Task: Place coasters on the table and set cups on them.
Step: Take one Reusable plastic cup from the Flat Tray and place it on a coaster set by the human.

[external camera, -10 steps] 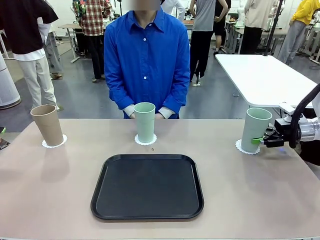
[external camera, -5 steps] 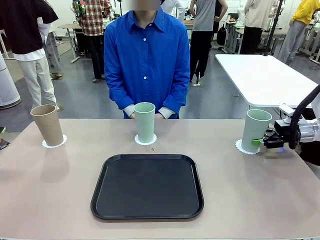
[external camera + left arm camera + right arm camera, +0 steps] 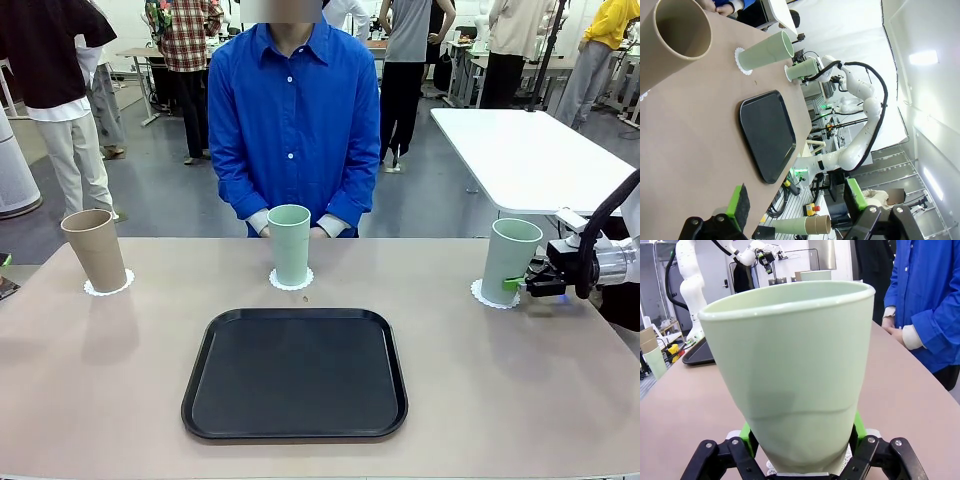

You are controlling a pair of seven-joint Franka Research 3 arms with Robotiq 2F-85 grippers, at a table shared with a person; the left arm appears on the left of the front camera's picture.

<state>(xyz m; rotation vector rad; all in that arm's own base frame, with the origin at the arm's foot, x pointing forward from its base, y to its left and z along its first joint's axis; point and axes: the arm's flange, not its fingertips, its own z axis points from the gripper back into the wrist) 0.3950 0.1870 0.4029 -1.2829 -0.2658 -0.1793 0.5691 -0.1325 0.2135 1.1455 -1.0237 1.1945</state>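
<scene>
From the front, the black tray (image 3: 295,372) lies in the middle of the beige table (image 3: 100,380), and everything else sits beyond it toward the person in the blue shirt (image 3: 293,120). Left of the tray, a tan cup (image 3: 95,250) stands upright on a white coaster (image 3: 108,288); just past the tray's far edge a mint cup (image 3: 290,244) stands on its own coaster (image 3: 291,281), right in front of the person's hands; right of the tray a second mint cup (image 3: 511,261) stands on a third coaster (image 3: 486,295). The right gripper (image 3: 522,282) reaches in from the right at that cup's base, green pads at its side — whether they press the cup or stand just off it cannot be told here. In the left wrist view, rolled sideways, the left gripper (image 3: 796,196) has its jaws spread wide with nothing between them, the tray ahead of it and the tan cup's open mouth (image 3: 682,29) nearer the top corner. In the right wrist view the right-hand mint cup (image 3: 795,370) stands upright between the right gripper's fingers (image 3: 751,432), the lacy coaster (image 3: 845,458) peeking out below — the pads flank the cup's lower wall closely, but a grip cannot be confirmed.
</scene>
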